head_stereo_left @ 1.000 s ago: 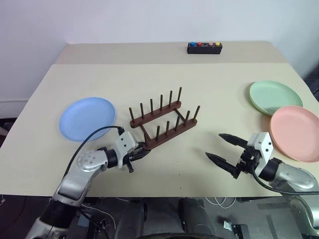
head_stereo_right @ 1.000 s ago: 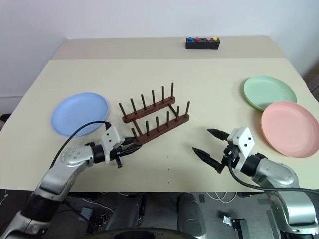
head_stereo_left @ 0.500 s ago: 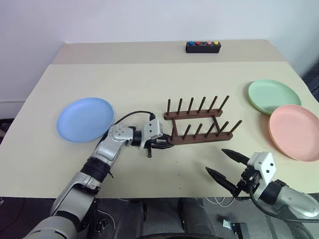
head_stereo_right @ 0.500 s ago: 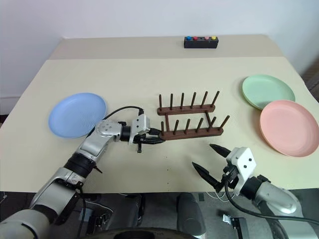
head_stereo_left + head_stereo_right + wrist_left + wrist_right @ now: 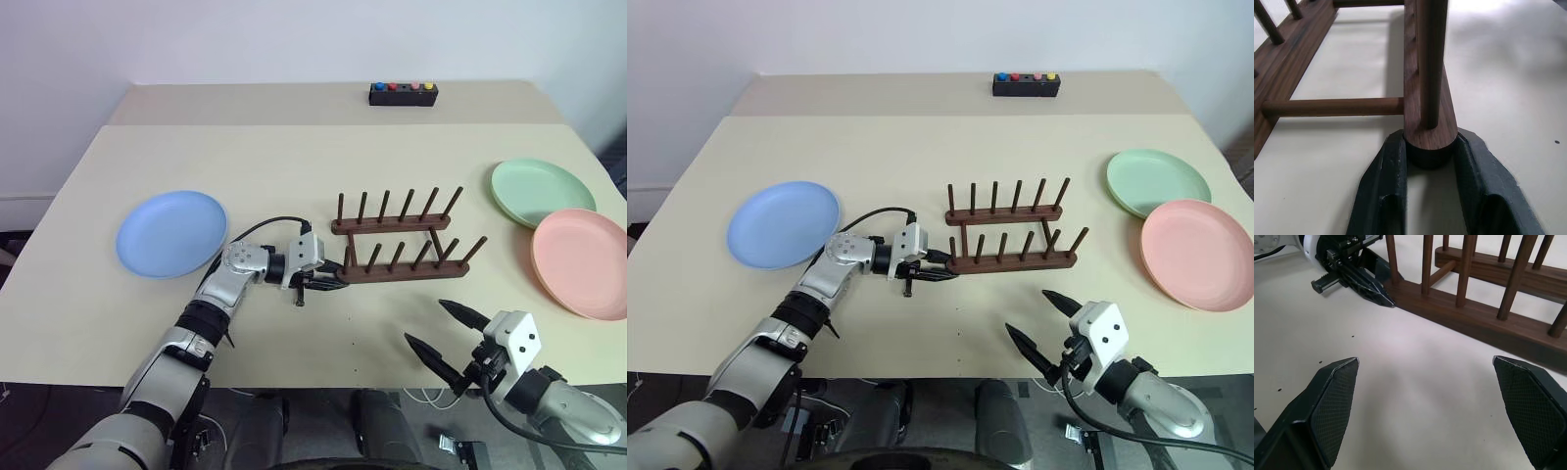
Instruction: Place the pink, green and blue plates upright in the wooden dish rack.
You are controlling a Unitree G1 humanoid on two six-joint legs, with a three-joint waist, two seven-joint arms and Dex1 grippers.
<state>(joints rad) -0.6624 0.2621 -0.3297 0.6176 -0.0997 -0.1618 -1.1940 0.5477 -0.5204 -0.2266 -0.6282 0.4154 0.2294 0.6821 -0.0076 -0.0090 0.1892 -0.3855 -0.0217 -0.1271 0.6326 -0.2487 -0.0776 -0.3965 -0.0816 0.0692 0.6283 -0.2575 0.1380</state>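
The wooden dish rack stands mid-table, its rails running parallel to the front edge, no plate in it. My left gripper is at the rack's left end, its fingers lying against both sides of the near rail's rounded end. The blue plate lies flat at the left. The green plate and the pink plate lie flat at the right. Near the front edge, my right gripper hangs open and holds nothing, short of the rack.
A black box with coloured buttons sits at the back of the table. The table's front edge runs just under my right gripper. Bare tabletop lies behind the rack.
The rack has swung from a diagonal to parallel with the front edge and shifted right, carried by my left gripper. My right gripper has drawn back toward the front edge.
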